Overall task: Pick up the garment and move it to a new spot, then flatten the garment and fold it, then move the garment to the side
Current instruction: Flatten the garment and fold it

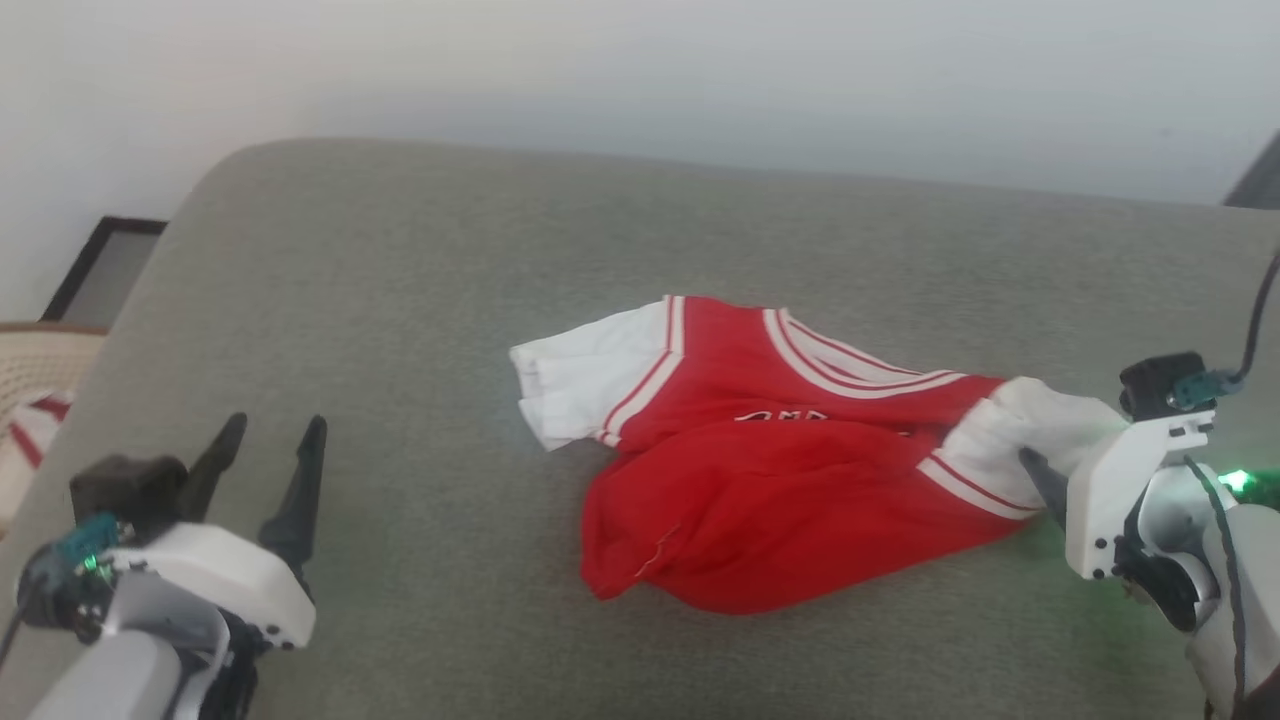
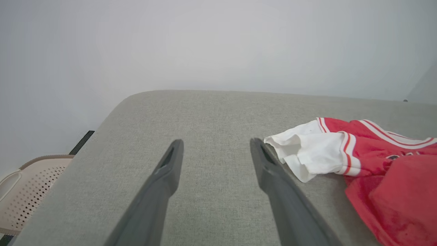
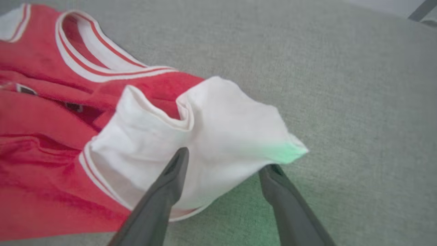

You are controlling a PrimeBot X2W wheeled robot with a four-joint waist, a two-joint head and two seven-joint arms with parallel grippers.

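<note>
the garment [image 1: 790, 470] lies crumpled mid grey pad [image 1: 400, 300]; the right hand [image 3: 225, 159], spread around its 3 o'clock sleeve, could snag and drag it when withdrawing, while the left hand [image 1: 275, 422] waits spread at 8 o'clock.

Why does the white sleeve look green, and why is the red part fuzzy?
Right wrist view: green glow tints the white sleeve corner and the grey cushion below; the red of the garment is blurred. Head view: a green light glows on the right arm.
</note>
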